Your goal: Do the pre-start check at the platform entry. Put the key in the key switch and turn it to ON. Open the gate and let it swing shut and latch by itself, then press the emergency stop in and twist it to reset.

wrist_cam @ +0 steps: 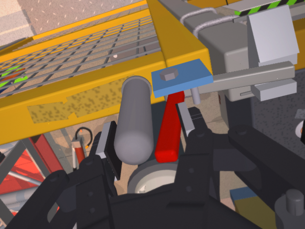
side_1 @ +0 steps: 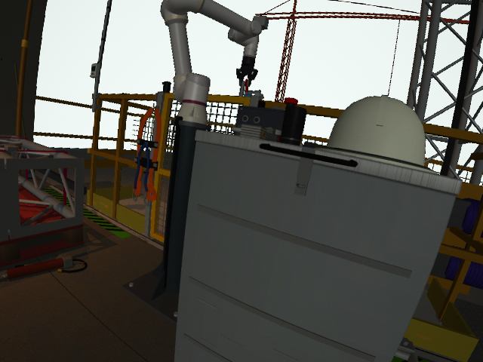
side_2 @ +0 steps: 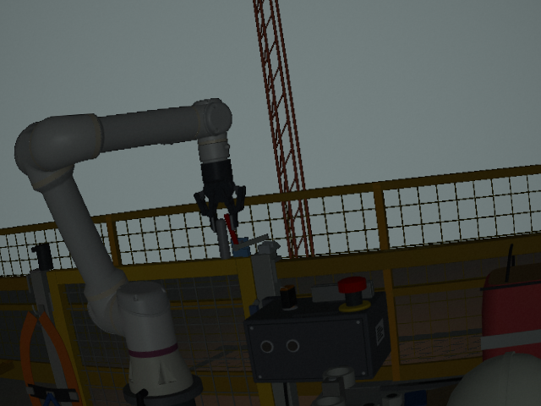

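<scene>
At the top rail of the yellow mesh gate (wrist_cam: 81, 66), a grey handle post (wrist_cam: 134, 120) stands upright beside a red latch lever (wrist_cam: 171, 125). The lever stands up from a blue plate (wrist_cam: 181, 76) that carries a grey latch bar (wrist_cam: 248, 77). My gripper (wrist_cam: 145, 128) straddles the handle post and the red lever together. Below, a dark control box (side_2: 317, 336) carries the key switch with its key (side_2: 287, 297) and the red emergency stop (side_2: 352, 288).
A large grey cabinet (side_1: 308, 253) with a pale dome (side_1: 378, 130) fills the near side in the side camera. The arm's pedestal (side_1: 175, 218) stands by the gate. Orange lanyards (side_1: 146, 156) hang on a post to the left. Yellow mesh railing (side_2: 437, 214) runs behind.
</scene>
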You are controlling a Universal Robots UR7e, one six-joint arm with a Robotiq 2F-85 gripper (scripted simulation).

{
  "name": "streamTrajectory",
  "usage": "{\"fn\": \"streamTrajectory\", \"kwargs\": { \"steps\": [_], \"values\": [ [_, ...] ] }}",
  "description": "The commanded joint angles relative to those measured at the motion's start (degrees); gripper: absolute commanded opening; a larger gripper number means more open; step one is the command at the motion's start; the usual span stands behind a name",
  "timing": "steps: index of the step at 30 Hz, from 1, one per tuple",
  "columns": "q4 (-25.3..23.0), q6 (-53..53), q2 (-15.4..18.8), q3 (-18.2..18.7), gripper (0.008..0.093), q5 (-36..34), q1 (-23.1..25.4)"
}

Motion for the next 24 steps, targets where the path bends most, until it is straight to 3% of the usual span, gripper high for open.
{"fn": "streamTrajectory", "kwargs": {
  "steps": [1,24],
  "values": [
    [-0.5,0.0,0.2,-0.1,0.0080,0.4,0.0],
    [-1.1,-0.2,1.9,-1.2,0.0080,0.4,0.9]
  ]
}}
